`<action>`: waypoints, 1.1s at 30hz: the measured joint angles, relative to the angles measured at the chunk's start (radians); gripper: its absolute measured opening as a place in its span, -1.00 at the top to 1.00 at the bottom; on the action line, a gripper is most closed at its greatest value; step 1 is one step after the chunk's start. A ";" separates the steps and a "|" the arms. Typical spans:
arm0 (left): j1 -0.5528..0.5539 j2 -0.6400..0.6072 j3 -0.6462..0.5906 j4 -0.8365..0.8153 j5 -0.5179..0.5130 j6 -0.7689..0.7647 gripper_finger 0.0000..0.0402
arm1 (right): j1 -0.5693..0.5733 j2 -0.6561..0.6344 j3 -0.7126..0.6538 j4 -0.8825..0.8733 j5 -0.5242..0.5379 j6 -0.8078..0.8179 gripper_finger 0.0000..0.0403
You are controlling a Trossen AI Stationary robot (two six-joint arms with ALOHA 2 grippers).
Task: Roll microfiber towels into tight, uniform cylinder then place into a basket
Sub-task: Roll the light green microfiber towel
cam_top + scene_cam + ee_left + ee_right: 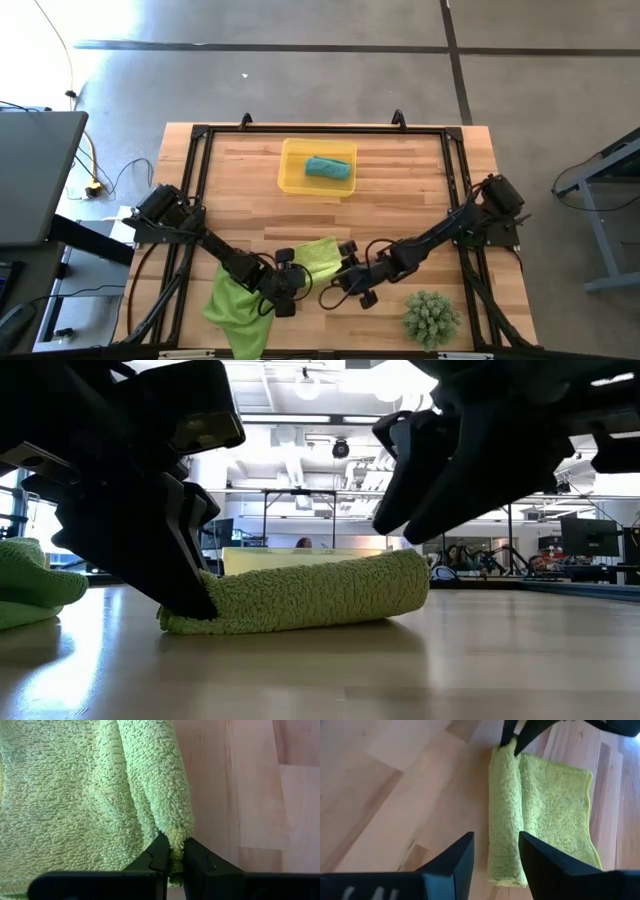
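Bright, even daylight falls across the wooden table (420, 190), casting only soft, short shadows beneath the arms. In the low view, ceiling lights behind the grippers blow out to white glare, leaving the arms as dark silhouettes. The lime-green towel (90, 795) shows crisp pile just ahead of the left gripper (172, 857).

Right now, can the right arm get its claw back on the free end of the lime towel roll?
Probably yes. The right claw stands open just above the lime towel roll, which lies between its jaws. The left claw pinches only the far end, so nothing blocks the near end.
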State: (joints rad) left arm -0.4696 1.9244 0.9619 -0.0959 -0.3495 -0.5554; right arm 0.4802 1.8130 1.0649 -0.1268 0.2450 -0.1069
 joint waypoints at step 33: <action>0.011 0.001 -0.001 0.019 0.012 0.009 0.89 | -0.063 0.132 0.003 0.015 0.025 -0.003 0.26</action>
State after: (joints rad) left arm -0.4583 1.9251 0.9607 -0.0770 -0.3371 -0.5465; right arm 0.4172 1.9454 1.0676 -0.1122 0.2703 -0.1095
